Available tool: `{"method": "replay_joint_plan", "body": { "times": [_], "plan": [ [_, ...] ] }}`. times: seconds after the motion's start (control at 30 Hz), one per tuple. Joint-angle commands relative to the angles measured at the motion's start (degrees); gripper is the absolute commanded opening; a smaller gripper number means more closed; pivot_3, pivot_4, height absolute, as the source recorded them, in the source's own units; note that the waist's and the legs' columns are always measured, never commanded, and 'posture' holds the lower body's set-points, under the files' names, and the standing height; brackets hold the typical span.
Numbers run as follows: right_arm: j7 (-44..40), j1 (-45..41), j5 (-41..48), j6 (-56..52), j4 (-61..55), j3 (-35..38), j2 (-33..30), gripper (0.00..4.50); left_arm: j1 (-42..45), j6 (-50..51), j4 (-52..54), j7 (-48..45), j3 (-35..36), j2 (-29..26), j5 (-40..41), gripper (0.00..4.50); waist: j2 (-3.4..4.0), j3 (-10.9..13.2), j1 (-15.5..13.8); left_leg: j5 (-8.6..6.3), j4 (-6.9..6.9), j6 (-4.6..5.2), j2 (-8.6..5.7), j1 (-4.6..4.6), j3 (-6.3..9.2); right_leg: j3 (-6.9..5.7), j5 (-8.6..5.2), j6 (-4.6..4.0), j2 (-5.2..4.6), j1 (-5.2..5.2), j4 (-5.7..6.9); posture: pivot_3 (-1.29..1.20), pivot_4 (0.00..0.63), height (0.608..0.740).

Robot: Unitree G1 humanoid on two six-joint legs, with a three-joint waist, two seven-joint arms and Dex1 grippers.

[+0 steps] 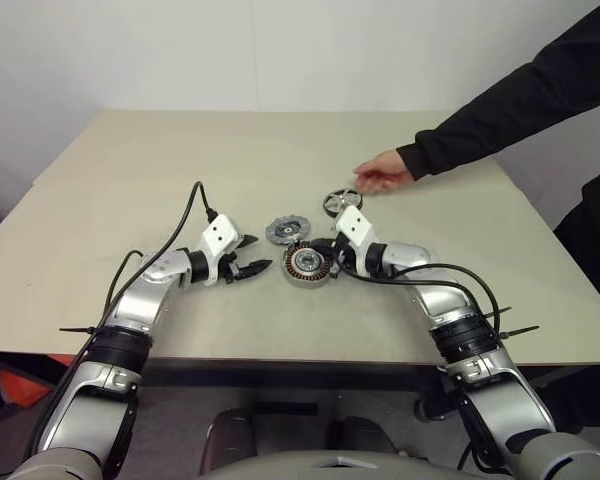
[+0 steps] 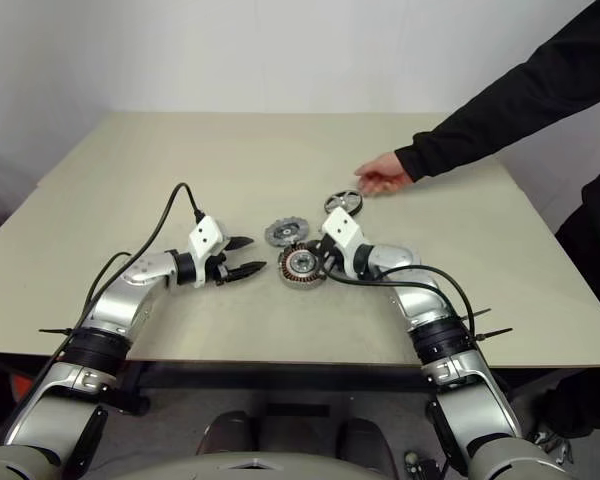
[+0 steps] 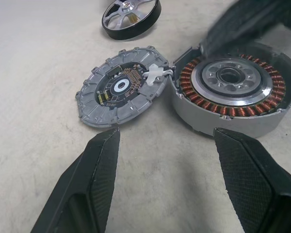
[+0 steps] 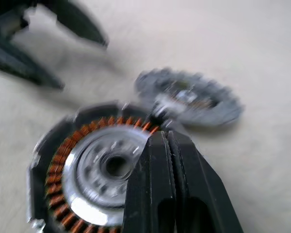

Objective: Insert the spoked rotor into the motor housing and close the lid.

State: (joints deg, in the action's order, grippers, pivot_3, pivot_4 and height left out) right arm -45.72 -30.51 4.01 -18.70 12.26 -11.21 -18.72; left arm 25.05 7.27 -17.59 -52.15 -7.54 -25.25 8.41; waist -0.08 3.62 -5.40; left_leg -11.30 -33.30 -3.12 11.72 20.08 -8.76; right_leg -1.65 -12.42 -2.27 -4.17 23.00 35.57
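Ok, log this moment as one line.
rotor: on table, not inserted | housing: open | lid: beside housing | left gripper: open | right gripper: shut over housing | person's hand: near rotor

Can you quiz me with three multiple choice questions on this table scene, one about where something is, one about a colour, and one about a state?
1. Where is the spoked rotor?
A. Inside the motor housing
B. On the table beyond the motor housing, near the person's hand
C. In the left claw

2. What colour are the windings in the motor housing?
A. Copper-orange
B. Blue
C. Green

3. What state is the left claw in?
A. Shut on the lid
B. Shut and empty
C. Open and empty

Answers: B, it lies apart near the hand; A, the ring looks copper; C, its fingers stand apart short of the lid.
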Motion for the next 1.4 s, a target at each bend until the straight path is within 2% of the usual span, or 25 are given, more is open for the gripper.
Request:
{"method": "replay_joint_plan", "body": {
  "times": [0.03, 0.4, 0.53, 0.63, 0.8, 1.03, 1.4],
  "plan": [
    [1.0, -1.7, 1.8, -1.2, -3.7, 2.3, -0.2, 0.04, 1.2, -0.9, 0.6, 0.4, 0.8, 0.0, 0.1, 3.24, 0.0, 0.0, 0.0, 0.0, 0.0, 0.0, 0.0, 0.0, 0.0, 0.0, 0.0, 0.0, 0.0, 0.0, 0.0, 0.0, 0.0, 0.74],
    [1.6, -1.1, 0.8, -0.9, -3.2, 1.5, -0.1, 0.04, 1.3, -0.9, 0.4, 0.3, 0.8, 0.0, 0.0, 3.24, 0.0, 0.0, 0.0, 0.0, 0.0, -0.01, 0.0, -0.01, 0.0, 0.0, 0.0, 0.0, 0.0, -0.01, 0.0, 0.0, 0.0, 0.74],
    [7.6, -5.5, 1.4, -3.6, 5.9, 6.0, 1.2, 0.04, 1.3, -0.9, 0.4, 0.3, 0.9, 0.0, 0.0, 3.24, 0.0, 0.0, 0.1, 0.01, 0.0, -0.01, 0.0, -0.02, 0.0, 0.0, 0.0, 0.0, 0.0, -0.01, 0.01, 0.0, 0.0, 0.74],
    [13.8, -10.4, 2.5, -3.2, 17.2, 11.1, 1.6, 0.62, 1.1, -0.9, 0.6, 0.3, 0.9, 0.0, 0.0, 3.24, 0.0, 0.0, 0.1, 0.06, -0.02, -0.1, -0.03, -0.03, -0.01, 0.02, 0.01, 0.0, -0.02, 0.0, 0.08, 0.0, 0.0, 0.74],
    [19.2, -16.6, 4.0, 0.8, 29.3, 17.4, 1.6, 2.25, 0.8, -0.7, 1.0, 0.3, 0.9, 0.0, 0.0, 3.24, 0.01, 0.0, 0.0, 0.06, 0.0, -0.11, -0.03, 0.02, -0.01, 0.01, 0.0, -0.02, -0.01, 0.04, 0.08, 0.0, 0.0, 0.74],
    [19.0, -18.6, 6.7, 0.0, 32.8, 20.5, 2.5, 2.25, 0.8, -0.6, 1.2, 0.3, 1.1, -0.3, -0.1, 3.24, 0.02, 0.0, 0.1, 0.01, 0.01, -0.02, -0.03, 0.07, -0.04, -0.04, -0.04, -0.09, 0.04, 0.13, 0.09, 0.0, 0.0, 0.74],
    [18.6, -17.9, 6.1, 0.7, 31.9, 19.9, 2.2, 2.25, 1.4, -0.8, 0.1, 0.3, 1.2, -0.3, -0.3, 3.24, 0.02, 0.0, 0.0, 0.03, -0.02, -0.05, 0.0, 0.06, -0.05, -0.04, -0.04, -0.1, 0.03, 0.12, 0.13, 0.0, 0.0, 0.74]
  ]
}}
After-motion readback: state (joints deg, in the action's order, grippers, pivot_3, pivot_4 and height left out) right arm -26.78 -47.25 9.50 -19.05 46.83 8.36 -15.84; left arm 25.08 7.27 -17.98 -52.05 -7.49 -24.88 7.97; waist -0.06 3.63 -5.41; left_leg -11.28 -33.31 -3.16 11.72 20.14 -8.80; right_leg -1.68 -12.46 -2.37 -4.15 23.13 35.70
